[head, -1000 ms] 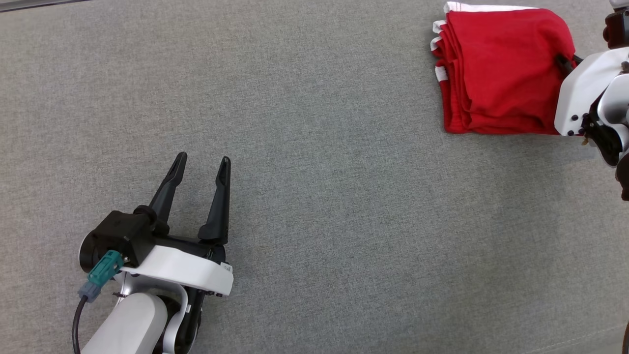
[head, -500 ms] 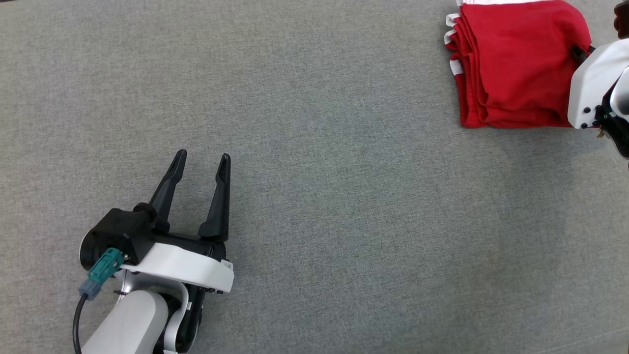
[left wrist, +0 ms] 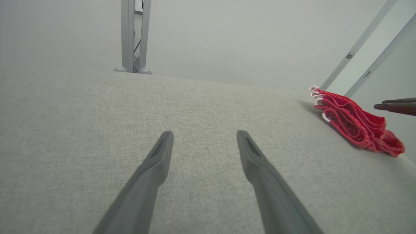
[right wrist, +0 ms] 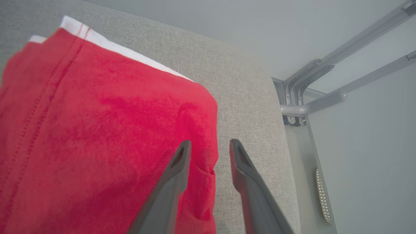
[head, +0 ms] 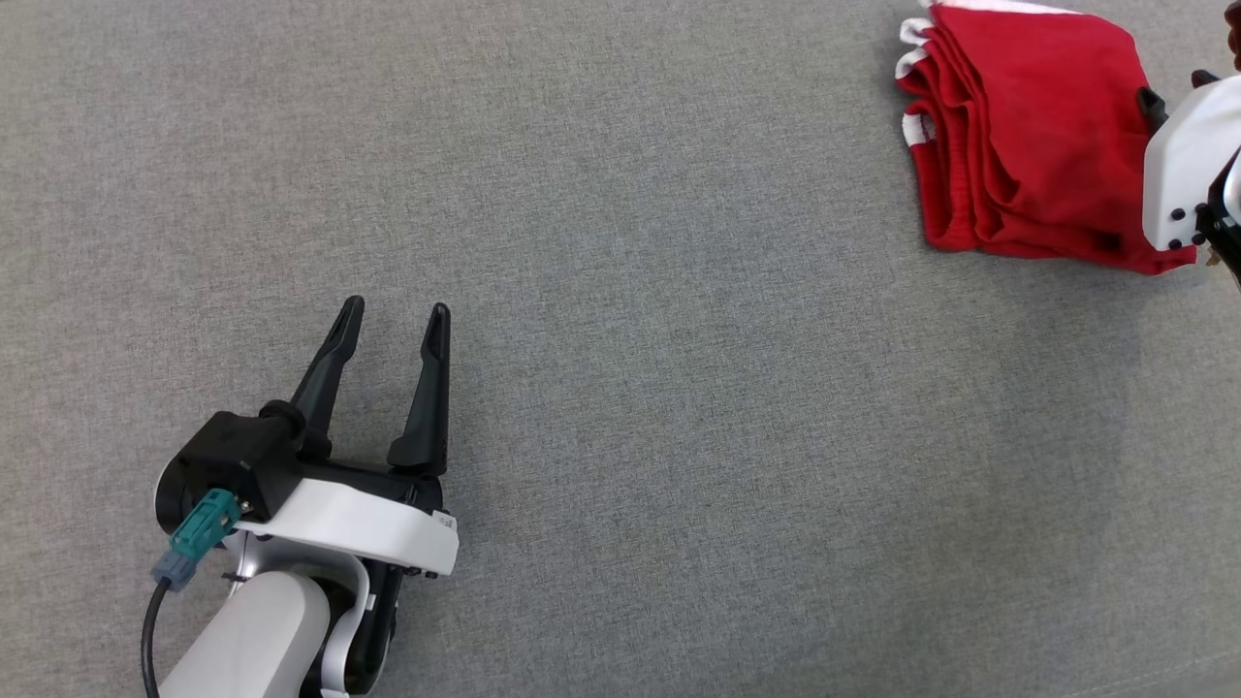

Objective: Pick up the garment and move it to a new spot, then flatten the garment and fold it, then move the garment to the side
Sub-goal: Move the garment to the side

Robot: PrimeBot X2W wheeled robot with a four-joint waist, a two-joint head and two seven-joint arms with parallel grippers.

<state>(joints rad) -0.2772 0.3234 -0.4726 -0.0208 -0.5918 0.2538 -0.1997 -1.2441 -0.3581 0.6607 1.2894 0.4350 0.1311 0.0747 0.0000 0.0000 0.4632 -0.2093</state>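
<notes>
Soft, even light without glare. A faint shadow falls on the table near the garment. The right wrist view blurs the garment's left edge.

Desk: covered edge to edge in grey woven fabric, lying flat. Past its far edge stands a grey metal upright post on two rounded feet. At one corner, two slanting grey struts meet a bracket. The backdrop is plain pale grey and blurred. Lighting is even and diffuse, with soft shadows.
</notes>
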